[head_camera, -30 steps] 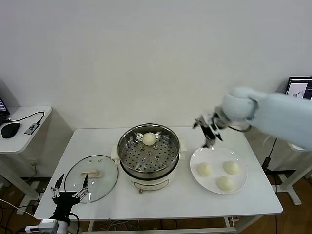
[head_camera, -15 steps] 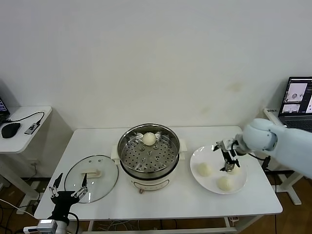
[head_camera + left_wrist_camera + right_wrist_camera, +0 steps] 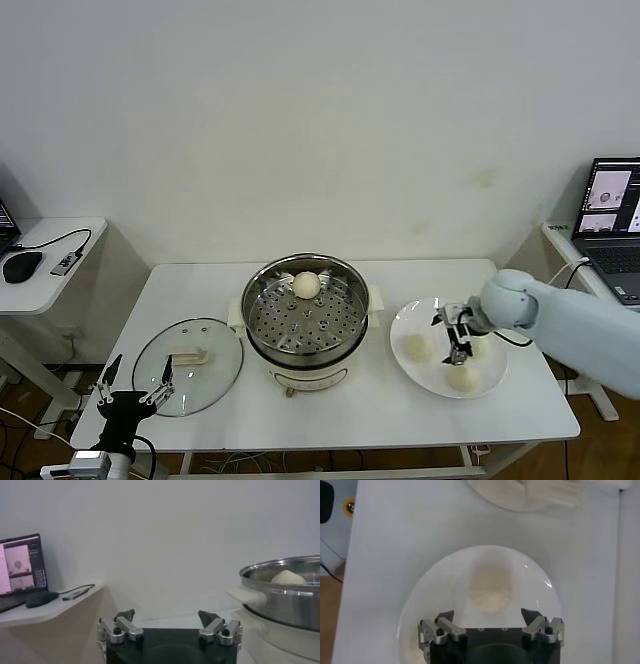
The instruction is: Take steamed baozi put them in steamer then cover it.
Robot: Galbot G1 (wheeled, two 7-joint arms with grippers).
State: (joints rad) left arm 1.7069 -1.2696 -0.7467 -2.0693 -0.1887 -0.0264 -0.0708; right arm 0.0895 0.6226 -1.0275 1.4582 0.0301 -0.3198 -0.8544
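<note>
One steamed baozi [image 3: 306,285] lies on the perforated tray of the steamer [image 3: 305,312] at the table's middle. Three more sit on a white plate [image 3: 432,372] to its right: one on the near-left [image 3: 418,347], one at the front [image 3: 462,378], one partly behind my arm [image 3: 480,346]. My right gripper [image 3: 458,345] hangs open low over the plate, between these buns. The right wrist view shows its jaws [image 3: 487,615] spread wide and empty, with a baozi [image 3: 490,590] just ahead of them. The glass cover [image 3: 188,352] lies flat left of the steamer. My left gripper [image 3: 135,388] waits open by the front-left edge.
A side table [image 3: 50,265] with a mouse and cable stands at the far left. A laptop [image 3: 612,200] sits on a desk at the far right. In the left wrist view the steamer wall [image 3: 285,600] rises close by the left gripper [image 3: 166,616].
My right arm has swung from above the plate's far edge down over the plate, settling low among the buns. The left gripper has drifted slightly toward the table's front-left corner.
</note>
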